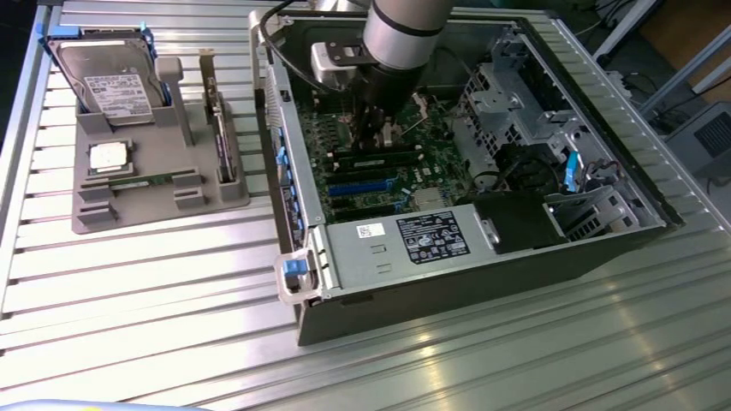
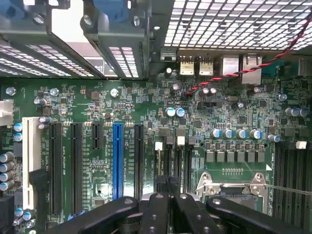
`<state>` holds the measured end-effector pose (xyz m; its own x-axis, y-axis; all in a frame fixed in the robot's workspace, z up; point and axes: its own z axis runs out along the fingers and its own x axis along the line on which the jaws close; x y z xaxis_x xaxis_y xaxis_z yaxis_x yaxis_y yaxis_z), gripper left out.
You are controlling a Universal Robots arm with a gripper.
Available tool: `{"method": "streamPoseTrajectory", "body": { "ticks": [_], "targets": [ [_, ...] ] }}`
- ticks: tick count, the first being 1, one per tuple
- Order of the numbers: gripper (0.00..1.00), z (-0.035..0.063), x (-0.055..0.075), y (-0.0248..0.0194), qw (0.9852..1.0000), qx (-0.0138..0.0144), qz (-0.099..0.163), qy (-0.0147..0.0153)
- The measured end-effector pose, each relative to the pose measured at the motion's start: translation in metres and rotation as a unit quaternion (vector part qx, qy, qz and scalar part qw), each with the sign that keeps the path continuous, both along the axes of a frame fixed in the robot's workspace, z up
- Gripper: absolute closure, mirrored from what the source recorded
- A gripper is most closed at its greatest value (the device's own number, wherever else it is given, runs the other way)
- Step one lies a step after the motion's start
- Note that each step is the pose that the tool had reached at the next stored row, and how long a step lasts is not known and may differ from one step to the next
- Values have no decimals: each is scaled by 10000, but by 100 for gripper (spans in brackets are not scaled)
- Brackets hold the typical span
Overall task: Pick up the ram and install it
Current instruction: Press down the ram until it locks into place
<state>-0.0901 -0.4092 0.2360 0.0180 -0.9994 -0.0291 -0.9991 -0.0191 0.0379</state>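
The ribbed surface (image 1: 137, 282) carries the open computer case (image 1: 480, 248), and the arm (image 1: 406, 34) reaches down into it. On the motherboard (image 2: 146, 102), the claw (image 2: 168, 202) is shut, low over the memory slots (image 2: 173, 163). The ram (image 1: 383, 163) lies just beside it, seemingly in a slot. Judged: the seating step; pressing squarely matters, with case walls close.

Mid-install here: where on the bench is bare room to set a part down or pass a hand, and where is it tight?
Bare slatted bench lies below the grey parts holder and along the computer case front edge. Between holder and case is only a narrow strip. Tightest: inside the case, where the arm and pincer stand over the motherboard.
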Motion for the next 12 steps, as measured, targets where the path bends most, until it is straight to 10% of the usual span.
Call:
{"method": "streamPoseTrajectory", "body": {
  "ticks": [12],
  "targets": [
    [90,33,579,7,10000,1,0,16]
  ]
}}
